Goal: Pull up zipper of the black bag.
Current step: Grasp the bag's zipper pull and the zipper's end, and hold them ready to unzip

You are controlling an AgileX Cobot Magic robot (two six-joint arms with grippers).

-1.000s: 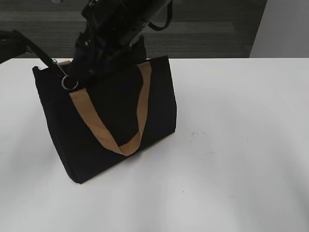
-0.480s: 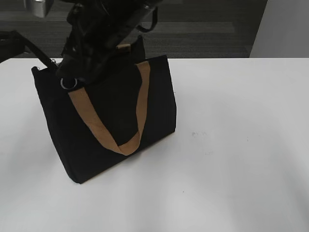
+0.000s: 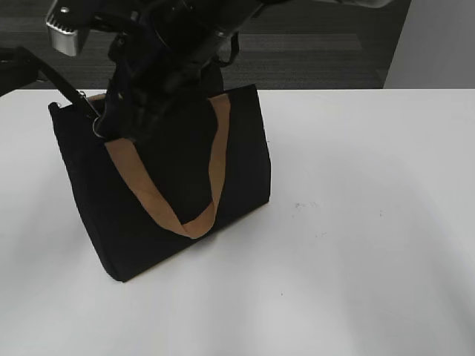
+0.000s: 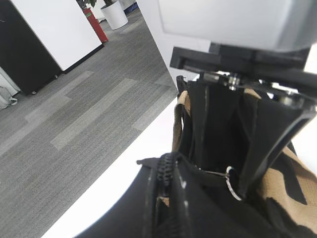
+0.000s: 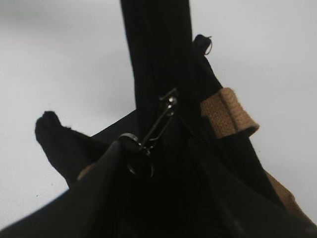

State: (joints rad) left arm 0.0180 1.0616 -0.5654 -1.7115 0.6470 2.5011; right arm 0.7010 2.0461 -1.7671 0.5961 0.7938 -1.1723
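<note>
The black bag (image 3: 178,178) stands on the white table, its tan handles (image 3: 215,159) hanging down its front. My right gripper (image 3: 119,117) reaches across over the bag's top left. It is half open around the zipper (image 3: 99,127), whose silvery ring shows just below the fingers. In the right wrist view the zipper's clip and ring (image 5: 148,133) run into my dark finger (image 5: 99,183). My left gripper (image 3: 70,93) is shut on the bag's left end. In the left wrist view the black zip line (image 4: 166,171) runs between its jaws, and the ring (image 4: 231,182) is beyond.
The white table (image 3: 356,222) stretches to the right of and in front of the bag. Its far edge runs just behind the bag, with grey carpet floor (image 3: 312,52) beyond. A pale wall (image 3: 438,44) stands at the back right.
My right gripper has moved down at the bag's top, and the zipper ring has moved a little left. The bag and the left arm have stayed put.
</note>
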